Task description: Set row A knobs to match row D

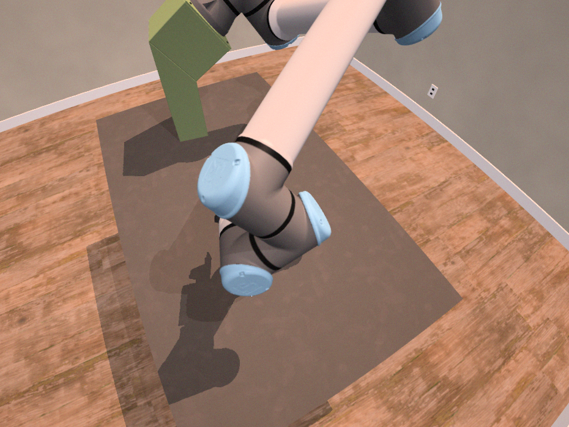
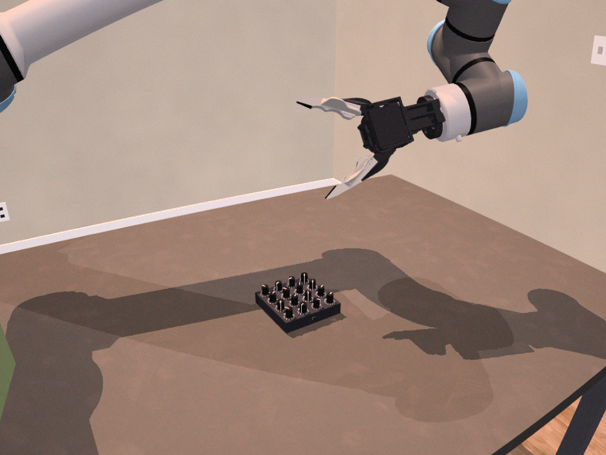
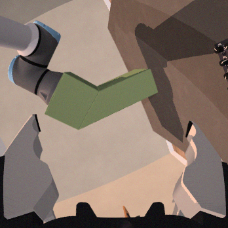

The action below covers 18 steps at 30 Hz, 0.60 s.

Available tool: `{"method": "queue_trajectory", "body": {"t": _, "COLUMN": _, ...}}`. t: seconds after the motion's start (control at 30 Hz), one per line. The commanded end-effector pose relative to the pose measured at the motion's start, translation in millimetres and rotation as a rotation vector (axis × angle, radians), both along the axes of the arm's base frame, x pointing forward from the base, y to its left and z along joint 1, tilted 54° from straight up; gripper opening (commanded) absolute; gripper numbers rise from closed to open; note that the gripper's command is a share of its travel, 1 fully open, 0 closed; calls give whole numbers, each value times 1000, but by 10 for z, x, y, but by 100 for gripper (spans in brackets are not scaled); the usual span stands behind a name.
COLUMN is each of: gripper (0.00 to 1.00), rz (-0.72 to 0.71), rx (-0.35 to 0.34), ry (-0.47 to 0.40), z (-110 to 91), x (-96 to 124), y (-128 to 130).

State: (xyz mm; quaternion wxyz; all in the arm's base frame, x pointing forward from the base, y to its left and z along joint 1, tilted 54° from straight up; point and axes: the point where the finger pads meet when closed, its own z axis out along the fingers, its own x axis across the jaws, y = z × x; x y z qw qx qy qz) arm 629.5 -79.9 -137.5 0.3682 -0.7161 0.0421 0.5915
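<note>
The black knob box (image 2: 299, 323) lies on the table, its socket (image 2: 315, 317) in the side facing the exterior camera. Row A's knobs (image 2: 303, 307) stand along that side and row D's knobs (image 2: 291, 280) along the opposite side. White pointer lines show on some knobs, but their exact marks are too small to read. A part of the box (image 3: 224, 55) shows at the wrist view's right edge; the arm hides it in the top view. My gripper (image 2: 315, 150) (image 3: 114, 119) is wide open and empty, high above and behind the box, its fingers pointing sideways.
The brown table top (image 1: 367, 275) (image 2: 220, 386) carries the arm's shadows, some beside the box. The green arm stand (image 1: 183, 92) (image 3: 108, 95) is at the table's far end in the top view. The arm's forearm (image 1: 312, 82) spans above the table.
</note>
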Motion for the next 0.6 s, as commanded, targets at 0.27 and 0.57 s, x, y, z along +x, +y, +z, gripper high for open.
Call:
{"method": "queue_trajectory", "body": {"t": 0.27, "gripper": 100, "rz": -344, "rx": -181, "ry": 26, "z": -337, "x": 18, "y": 338}}
{"method": "queue_trajectory", "body": {"t": 0.57, "gripper": 100, "rz": -611, "rx": -324, "ry": 47, "z": -620, "x": 21, "y": 623}}
